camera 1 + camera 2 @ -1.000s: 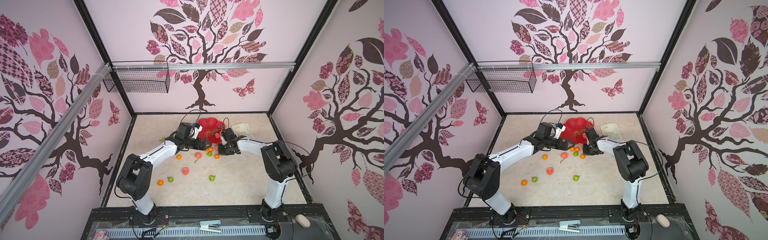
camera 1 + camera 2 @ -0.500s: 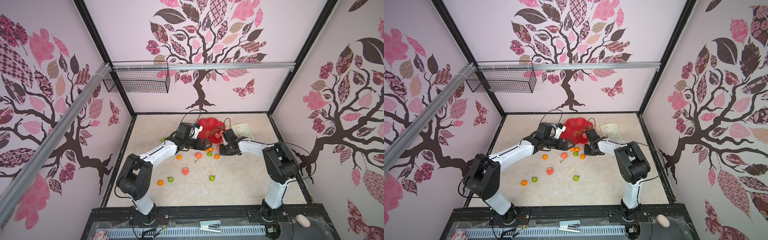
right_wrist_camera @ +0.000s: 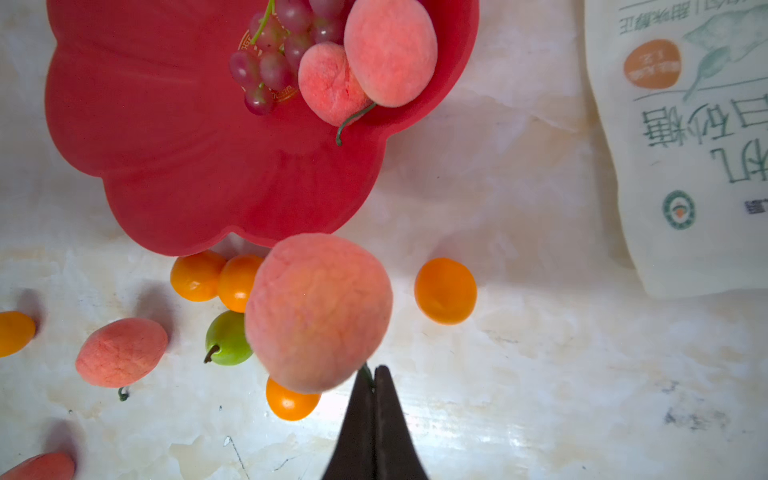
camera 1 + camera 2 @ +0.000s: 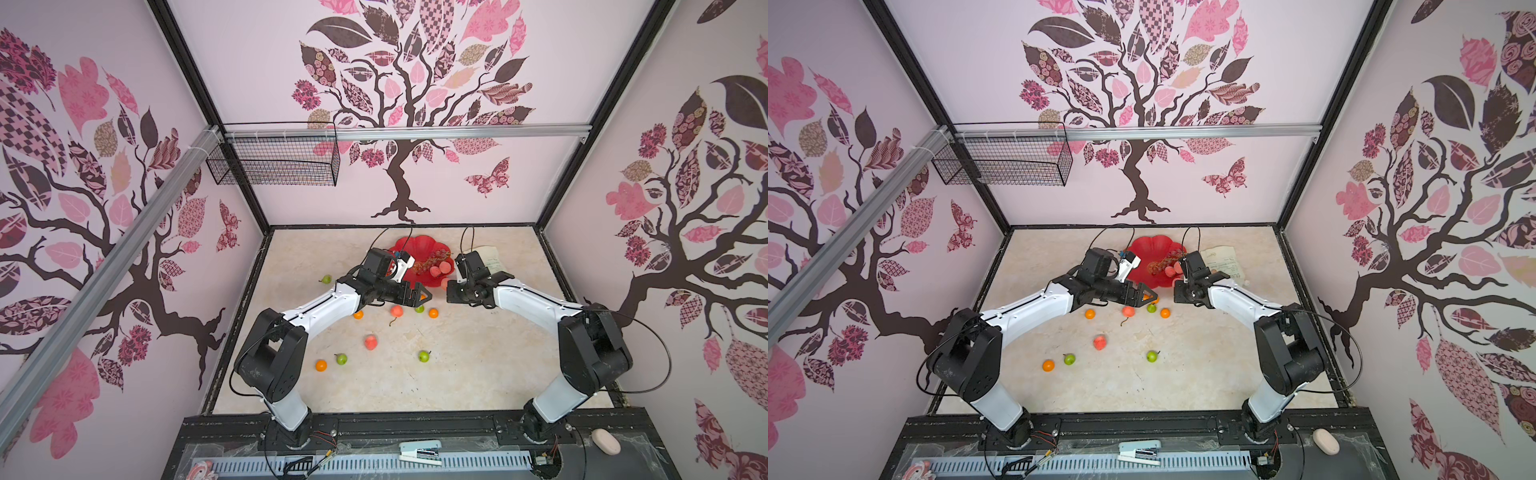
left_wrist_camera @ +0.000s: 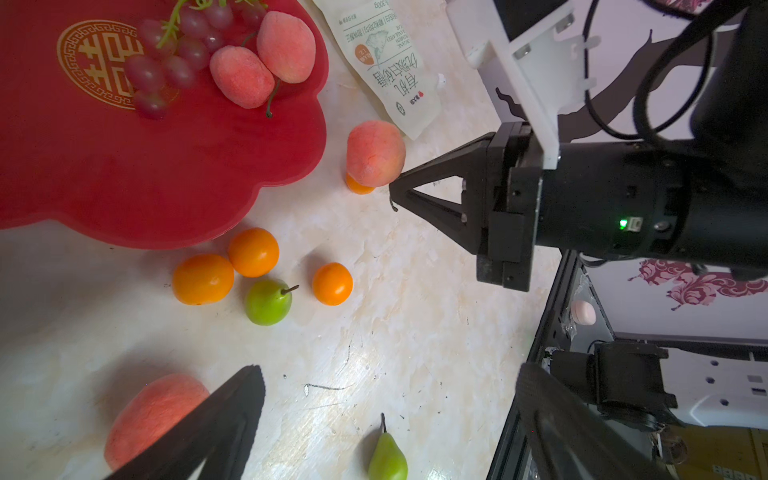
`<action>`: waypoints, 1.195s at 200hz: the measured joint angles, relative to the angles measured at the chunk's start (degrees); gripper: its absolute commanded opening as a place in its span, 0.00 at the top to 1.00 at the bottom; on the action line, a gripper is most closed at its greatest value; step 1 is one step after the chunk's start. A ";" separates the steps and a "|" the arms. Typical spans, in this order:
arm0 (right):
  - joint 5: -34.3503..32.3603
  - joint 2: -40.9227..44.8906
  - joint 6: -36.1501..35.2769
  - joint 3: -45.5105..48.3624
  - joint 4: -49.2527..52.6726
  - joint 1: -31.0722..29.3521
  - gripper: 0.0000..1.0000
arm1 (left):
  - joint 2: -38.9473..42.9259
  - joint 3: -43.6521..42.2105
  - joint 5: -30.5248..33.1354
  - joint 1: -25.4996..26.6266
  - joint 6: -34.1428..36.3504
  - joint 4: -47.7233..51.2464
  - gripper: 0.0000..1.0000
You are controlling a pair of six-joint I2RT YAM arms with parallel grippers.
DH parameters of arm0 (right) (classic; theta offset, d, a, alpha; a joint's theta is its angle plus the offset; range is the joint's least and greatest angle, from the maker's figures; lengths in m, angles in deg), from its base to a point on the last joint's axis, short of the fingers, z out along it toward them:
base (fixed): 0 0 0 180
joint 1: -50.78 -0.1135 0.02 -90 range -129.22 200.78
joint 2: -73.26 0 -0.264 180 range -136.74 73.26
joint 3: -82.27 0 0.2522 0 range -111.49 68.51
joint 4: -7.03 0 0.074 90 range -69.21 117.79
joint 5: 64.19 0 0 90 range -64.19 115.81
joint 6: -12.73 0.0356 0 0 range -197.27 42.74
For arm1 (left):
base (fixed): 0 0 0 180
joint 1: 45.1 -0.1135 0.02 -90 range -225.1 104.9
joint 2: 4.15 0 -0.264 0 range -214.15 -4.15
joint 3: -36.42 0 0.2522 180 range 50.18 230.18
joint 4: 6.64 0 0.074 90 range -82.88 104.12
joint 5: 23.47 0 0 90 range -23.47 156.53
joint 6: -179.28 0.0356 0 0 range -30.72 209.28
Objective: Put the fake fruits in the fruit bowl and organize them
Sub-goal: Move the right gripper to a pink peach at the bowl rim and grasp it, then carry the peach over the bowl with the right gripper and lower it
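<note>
Stem pinched in the closed right claw [image 3: 374, 374], a pink peach [image 3: 318, 311] hangs above the counter [image 3: 540, 395], just off the near-right rim of the red fruit bowl [image 3: 187, 187]. The left claw [image 5: 388, 370], jaws spread wide and holding nothing, hovers over loose fruit on the bowl's near side. Inside the bowl lie a grape bunch [image 3: 274, 62] and two peaches [image 3: 328, 83]. Everything else sits outside. Oranges [image 3: 195, 276] and a green fruit [image 3: 228, 336] cluster by the near rim, more are scattered nearer the robot, and one green piece [image 4: 327, 279] lies off to the left. By this showing the task is at an early stage: most fruit is yet to go in, and nothing is arranged.
</note>
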 measured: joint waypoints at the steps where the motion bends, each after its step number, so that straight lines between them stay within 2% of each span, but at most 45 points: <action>1: 0.00 0.00 -0.04 -0.09 0.09 0.02 1.00 | 0.00 0.04 0.02 0.00 -0.04 0.02 0.02; 58: 0.07 -3.28 -4.85 -12.20 6.71 0.55 1.00 | -2.19 8.31 4.31 -0.79 -2.03 1.33 0.02; 121: 2.27 -14.38 -6.93 -23.63 12.76 0.55 1.00 | -4.04 8.22 5.81 -6.82 -4.72 -0.26 0.02; 171: 4.33 -21.07 -7.04 -30.84 16.13 0.52 1.00 | -4.04 8.22 5.95 -6.99 -5.49 -0.70 0.01; 239: 6.34 -26.18 -7.93 -35.21 19.93 0.52 1.00 | -4.04 8.22 5.88 -7.37 -5.84 -0.70 0.02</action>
